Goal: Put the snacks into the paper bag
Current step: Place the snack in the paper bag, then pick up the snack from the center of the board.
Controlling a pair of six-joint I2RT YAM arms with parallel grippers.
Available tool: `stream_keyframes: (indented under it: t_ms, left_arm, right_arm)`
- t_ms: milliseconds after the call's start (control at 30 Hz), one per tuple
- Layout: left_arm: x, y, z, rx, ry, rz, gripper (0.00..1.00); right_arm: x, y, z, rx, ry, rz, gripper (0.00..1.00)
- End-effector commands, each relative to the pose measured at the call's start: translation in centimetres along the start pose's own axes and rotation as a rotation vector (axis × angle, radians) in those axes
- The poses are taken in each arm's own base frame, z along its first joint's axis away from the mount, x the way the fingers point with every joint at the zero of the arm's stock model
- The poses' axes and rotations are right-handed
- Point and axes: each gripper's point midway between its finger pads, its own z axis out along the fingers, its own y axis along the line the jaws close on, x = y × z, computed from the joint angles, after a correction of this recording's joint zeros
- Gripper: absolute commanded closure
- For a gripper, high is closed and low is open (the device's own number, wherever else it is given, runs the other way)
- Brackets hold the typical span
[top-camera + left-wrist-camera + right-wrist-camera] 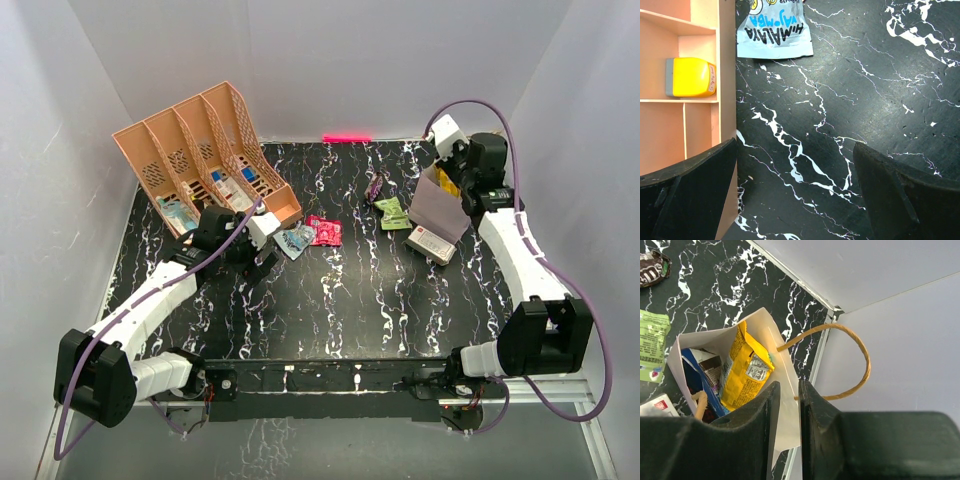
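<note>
The pale paper bag [436, 206] stands at the back right. In the right wrist view its mouth [760, 325] is open, with a yellow packet [745, 372] and a dark blue packet [694, 374] inside. My right gripper [789, 387], also seen from above [455, 172], is slightly open above the bag's mouth beside a cord handle [860, 347]. My left gripper [795, 147] is open and empty above bare table by the organiser's front [270, 255]. A blue-white packet [774, 30] lies just ahead of it [295, 239]. A pink packet [325, 230], a green packet [392, 212] and a dark purple packet [375, 186] lie loose.
The peach slotted organiser [200, 150] stands at the back left; its wall [727, 75] lies below my left finger, with a yellow item [690, 77] in a slot. A white box with a red mark [432, 243] lies before the bag. White walls enclose the table.
</note>
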Motion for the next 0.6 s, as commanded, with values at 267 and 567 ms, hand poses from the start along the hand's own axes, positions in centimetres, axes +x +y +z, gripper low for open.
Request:
stream_keyframes:
  t_ms: [267, 567]
  left_arm:
    - [-1.0, 0.0, -0.4, 0.005, -0.036, -0.002, 0.02]
    - [-1.1, 0.1, -0.4, 0.001, -0.037, -0.006, 0.02]
  right_arm:
    - [-6.4, -4.8, -3.6, 0.071, -0.122, 0.155, 0.73]
    - [-11.1, -1.9, -5.9, -0.161, -0.219, 0.251, 0.61]
